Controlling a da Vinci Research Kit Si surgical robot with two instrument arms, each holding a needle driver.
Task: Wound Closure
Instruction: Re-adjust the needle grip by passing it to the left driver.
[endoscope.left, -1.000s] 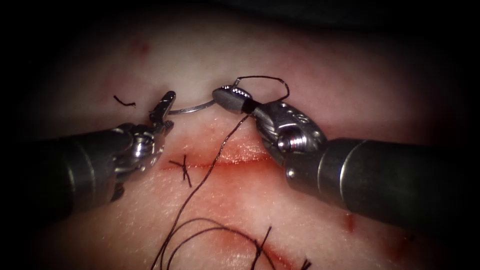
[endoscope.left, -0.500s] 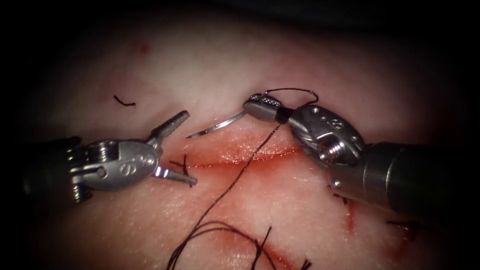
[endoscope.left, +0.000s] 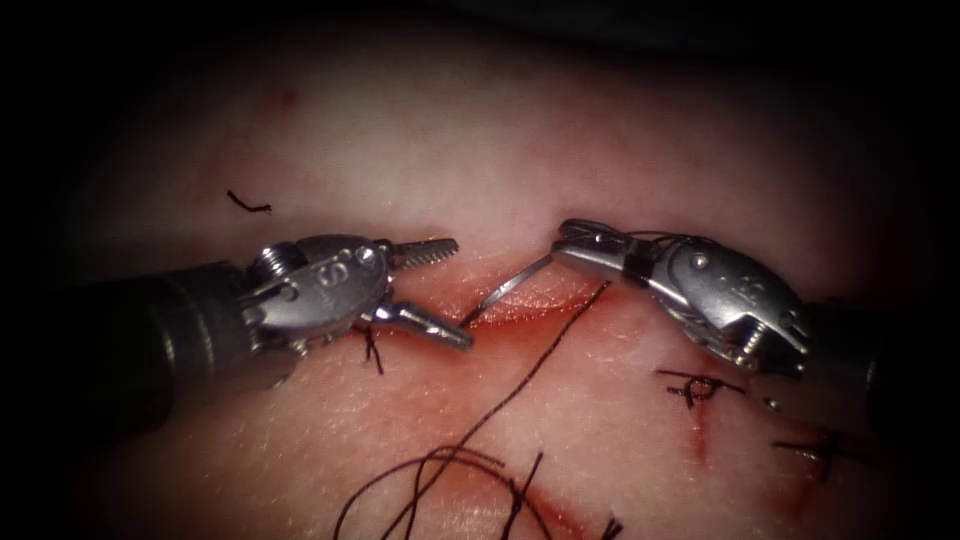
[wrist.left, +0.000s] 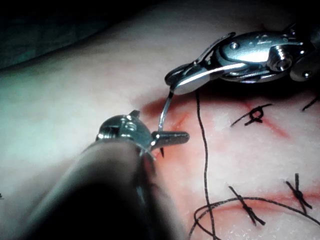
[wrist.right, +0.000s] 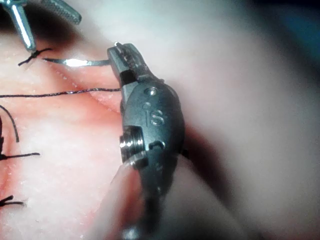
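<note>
Currently: right claw (endoscope.left: 572, 243) grasps the curved steel needle (endoscope.left: 505, 288) near its thread end.
Needle tip points left toward the released left claw (endoscope.left: 455, 290), over the red cut (endoscope.left: 530, 312).

Light pools on the middle of the tissue (endoscope.left: 430, 150) in the endoscope view, and the edges and corners fade to black. Glare sits on the left tool (endoscope.left: 460, 293), right tool (endoscope.left: 570, 240) and needle (endoscope.left: 505, 288). Both tools cast dark shadows.

The needle's (endoscope.left: 505, 290) rear end is hidden inside the right tool's (endoscope.left: 590, 243) grip; the thread (endoscope.left: 480, 425) runs off the endoscope view's lower edge.
</note>
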